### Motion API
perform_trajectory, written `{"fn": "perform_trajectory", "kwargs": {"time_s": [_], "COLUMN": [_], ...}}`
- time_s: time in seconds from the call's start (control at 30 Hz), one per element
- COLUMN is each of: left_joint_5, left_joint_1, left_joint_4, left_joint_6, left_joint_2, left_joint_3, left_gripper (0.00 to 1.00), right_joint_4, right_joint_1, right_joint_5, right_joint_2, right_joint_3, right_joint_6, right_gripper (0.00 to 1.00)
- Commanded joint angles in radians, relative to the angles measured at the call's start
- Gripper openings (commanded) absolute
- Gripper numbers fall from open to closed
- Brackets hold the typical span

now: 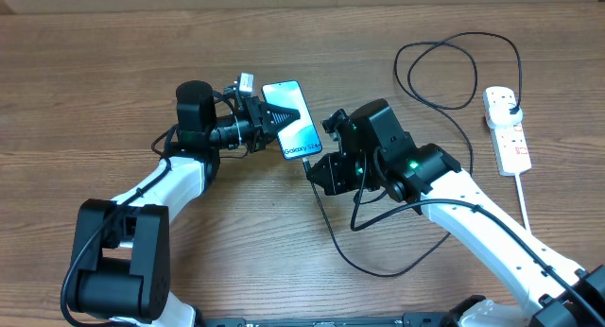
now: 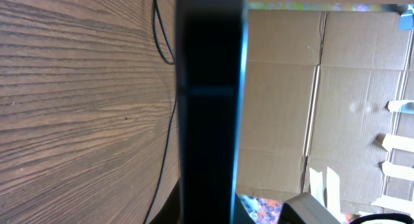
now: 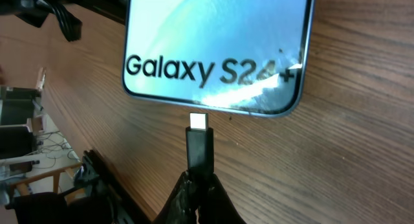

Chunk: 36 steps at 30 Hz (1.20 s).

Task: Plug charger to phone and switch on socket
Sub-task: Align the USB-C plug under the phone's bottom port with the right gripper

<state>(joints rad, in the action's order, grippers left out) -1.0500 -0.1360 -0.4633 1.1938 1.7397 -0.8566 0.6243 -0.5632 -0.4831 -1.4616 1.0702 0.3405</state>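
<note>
From the left wrist the phone point(image 2: 210, 107) was only a dark, edge-on slab that hid the fingers there. Overhead, the left tool point(image 1: 281, 117) sat closed on the phone's side, around the middle of the worktop point(image 1: 95, 62), toward its far edge. The right tool point(image 3: 197, 195) pinched the charger point(image 3: 199, 143) behind its connector, whose tip stood just short of the phone's bottom edge. The socket point(image 1: 508, 129) lay by the right edge, 1 white plug in it. The worktop was wood-grain; cardboard boxes point(image 2: 310, 107) stood beyond.
</note>
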Motion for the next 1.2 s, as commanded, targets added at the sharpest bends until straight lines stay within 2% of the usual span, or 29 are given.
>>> {"fn": "perform_trajectory", "kwargs": {"time_s": [0.0, 1.17], "left_joint_5": [-0.016, -0.024], "left_joint_1": [-0.002, -0.003], "left_joint_4": [-0.011, -0.012], "left_joint_6": [-0.028, -0.035], "left_joint_2": [-0.004, -0.004], "left_joint_3": [-0.012, -0.012], "left_gripper": [0.04, 0.04], "right_joint_4": [-0.015, -0.037], "right_joint_1": [0.002, 0.002], "right_joint_5": [-0.004, 0.041], "right_joint_2": [0.025, 0.024], "right_joint_3": [-0.003, -0.003], "right_joint_6": [0.008, 0.050], "right_gripper": [0.04, 0.04]}}
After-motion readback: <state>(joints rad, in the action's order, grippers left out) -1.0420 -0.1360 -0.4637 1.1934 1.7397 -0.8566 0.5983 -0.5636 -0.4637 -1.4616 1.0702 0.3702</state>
